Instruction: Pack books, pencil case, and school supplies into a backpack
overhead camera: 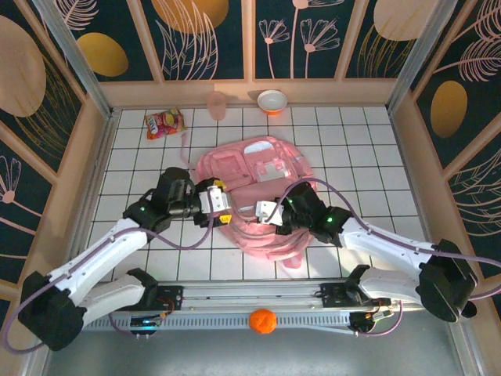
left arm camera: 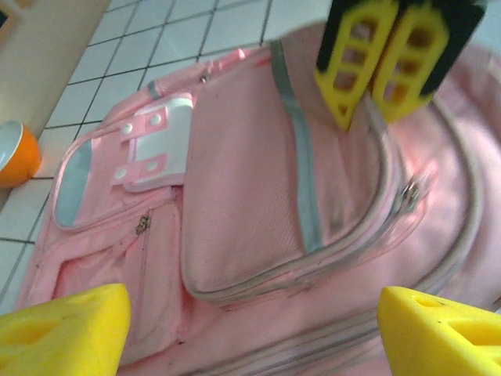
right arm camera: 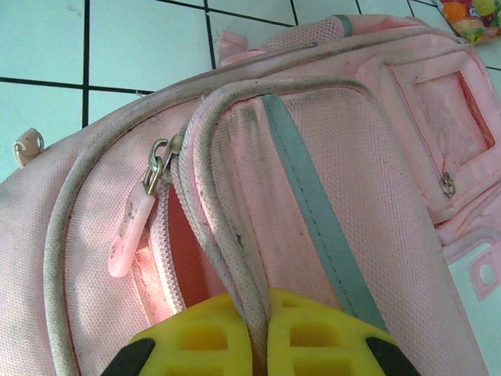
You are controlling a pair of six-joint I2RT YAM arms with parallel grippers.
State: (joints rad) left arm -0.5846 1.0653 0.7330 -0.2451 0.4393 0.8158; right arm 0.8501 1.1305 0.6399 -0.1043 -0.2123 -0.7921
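The pink backpack [overhead camera: 252, 168] lies flat on the tiled table, its front pockets facing up. My right gripper [right arm camera: 258, 329] is shut on the grey-white piped rim of a pocket flap [right arm camera: 235, 235], beside a partly open zipper with a pink pull [right arm camera: 131, 235]. In the top view the right gripper [overhead camera: 264, 213] sits near the middle of the bag. My left gripper [left arm camera: 252, 301] hovers open over the bag [left arm camera: 250, 204], its yellow fingers [left arm camera: 70, 329] spread wide with nothing between them; from above the left gripper [overhead camera: 221, 204] is at the bag's left edge. The books, pencil case and school supplies are hidden.
A red-orange snack packet [overhead camera: 164, 123], a pink cup [overhead camera: 216, 104] and a white-and-orange bowl [overhead camera: 272, 101] stand along the far wall. An orange ball [overhead camera: 263, 321] rests on the rail between the arm bases. White tiles surround the bag.
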